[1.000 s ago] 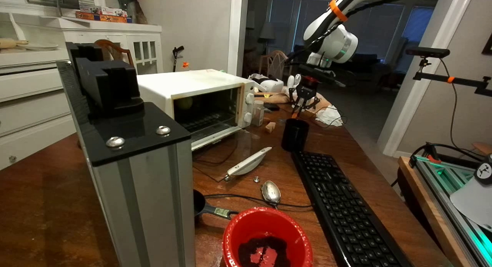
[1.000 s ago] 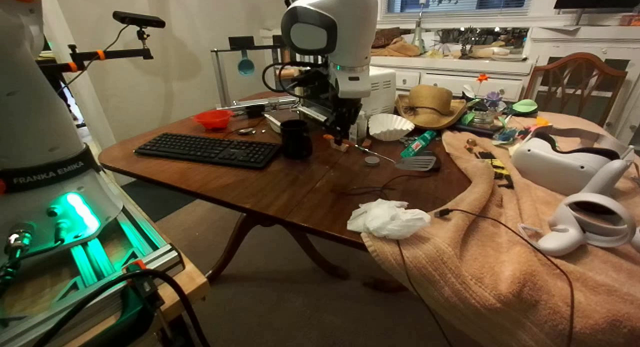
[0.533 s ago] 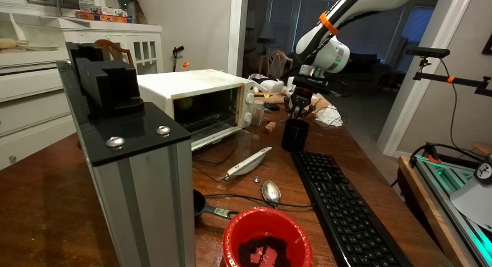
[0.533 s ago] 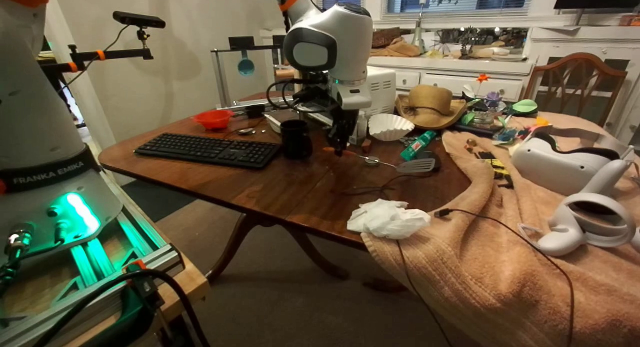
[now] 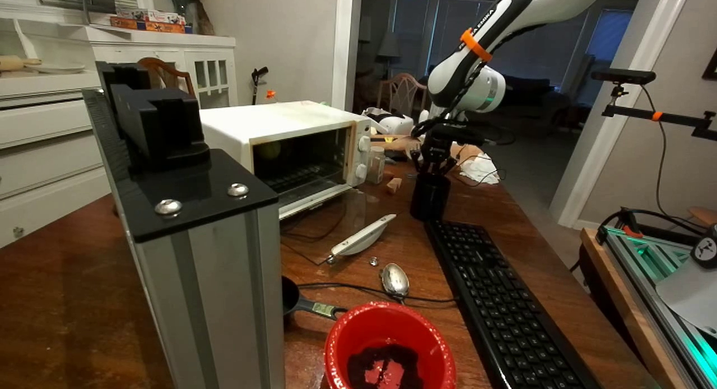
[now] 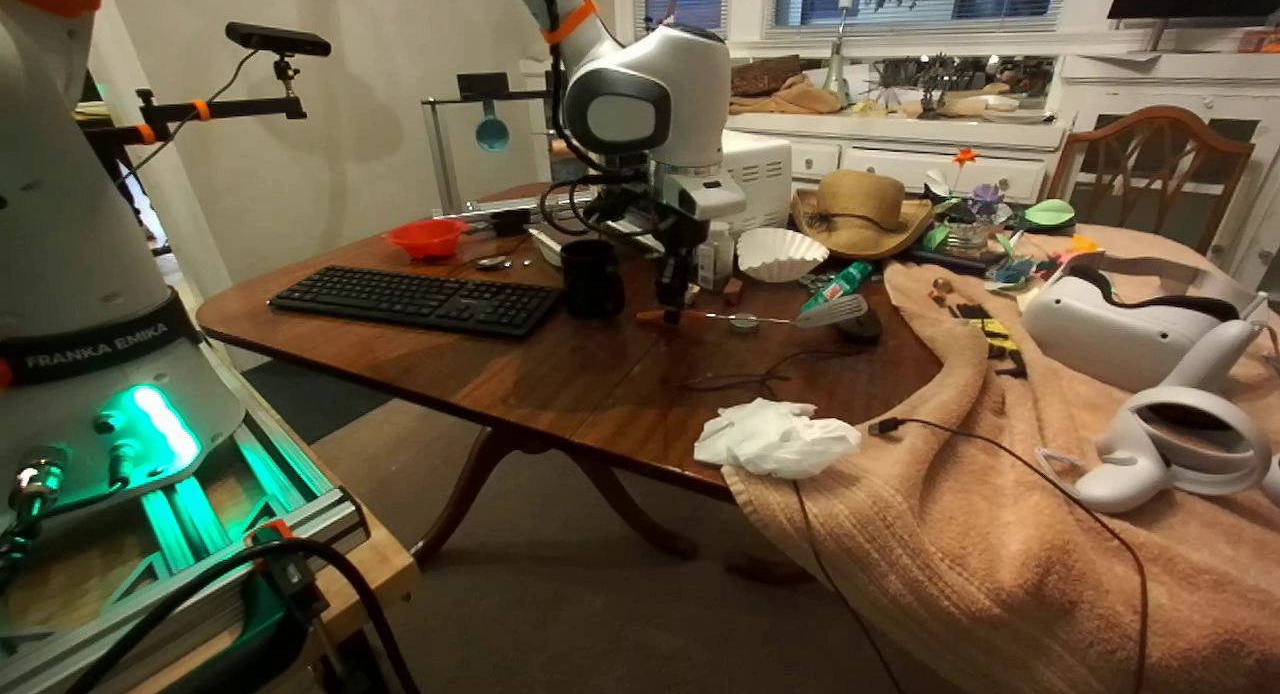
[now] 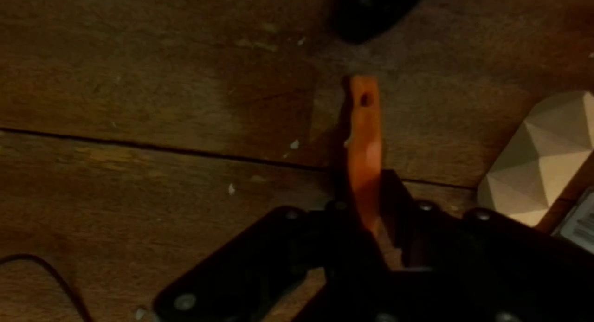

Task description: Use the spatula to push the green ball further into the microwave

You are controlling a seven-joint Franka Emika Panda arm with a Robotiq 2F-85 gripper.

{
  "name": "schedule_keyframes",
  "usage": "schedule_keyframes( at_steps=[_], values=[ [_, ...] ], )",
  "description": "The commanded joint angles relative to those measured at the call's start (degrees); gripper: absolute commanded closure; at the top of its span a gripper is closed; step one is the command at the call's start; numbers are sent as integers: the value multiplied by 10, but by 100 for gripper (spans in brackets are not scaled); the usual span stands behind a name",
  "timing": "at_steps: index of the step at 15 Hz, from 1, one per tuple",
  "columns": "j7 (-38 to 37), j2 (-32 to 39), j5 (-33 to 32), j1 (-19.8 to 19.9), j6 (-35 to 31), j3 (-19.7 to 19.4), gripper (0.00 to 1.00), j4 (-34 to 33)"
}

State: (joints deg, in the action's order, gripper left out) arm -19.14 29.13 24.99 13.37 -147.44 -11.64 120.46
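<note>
Gripper (image 7: 365, 196) jaws clenched on handle of spatula (image 7: 365, 148); mug (image 6: 592, 284), pale block (image 7: 540, 162) near jaws; ball (image 5: 269, 149) in microwave (image 5: 291, 118), well apart from jaws.

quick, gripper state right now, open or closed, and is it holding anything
Gripper: closed, holding the spatula by its orange handle.

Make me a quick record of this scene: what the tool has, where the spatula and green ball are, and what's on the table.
grip: tool shut on the orange handle of the slotted spatula
spatula position: outside the microwave
ball: green ball inside the microwave, dimly visible
ball contact: none
on table: black mug, black keyboard, red bowl
</note>
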Motion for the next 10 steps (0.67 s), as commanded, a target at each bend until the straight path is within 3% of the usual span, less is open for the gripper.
schedule_keyframes(
  at_steps=[1,10],
  values=[
    [38,9,-11,9,-12,15,95,2],
    [95,6,-1,25,4,40,95,2]
  ],
)
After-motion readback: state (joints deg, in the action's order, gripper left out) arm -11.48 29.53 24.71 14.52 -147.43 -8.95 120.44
